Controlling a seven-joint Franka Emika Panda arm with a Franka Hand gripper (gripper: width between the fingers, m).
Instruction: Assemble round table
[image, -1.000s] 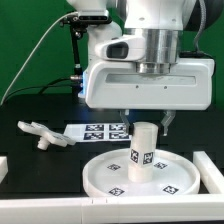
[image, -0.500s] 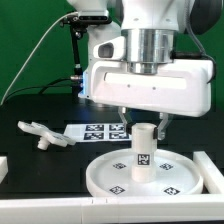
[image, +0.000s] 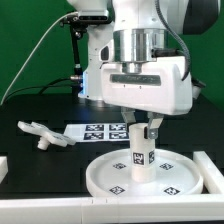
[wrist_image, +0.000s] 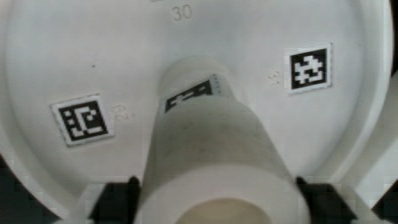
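The leg (image: 140, 152) stands upright on the central hub of the disc (image: 100, 175). The fingers (image: 153, 128) flank the leg's top, one each side; actual clamping contact cannot be determined.

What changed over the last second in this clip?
The pincer turned about its vertical axis, still straddling the top of the leg. The leg's tags look shifted, so it may have turned too. Whether the pincer grips it is unclear. The round disc, foot piece and marker board stayed put.
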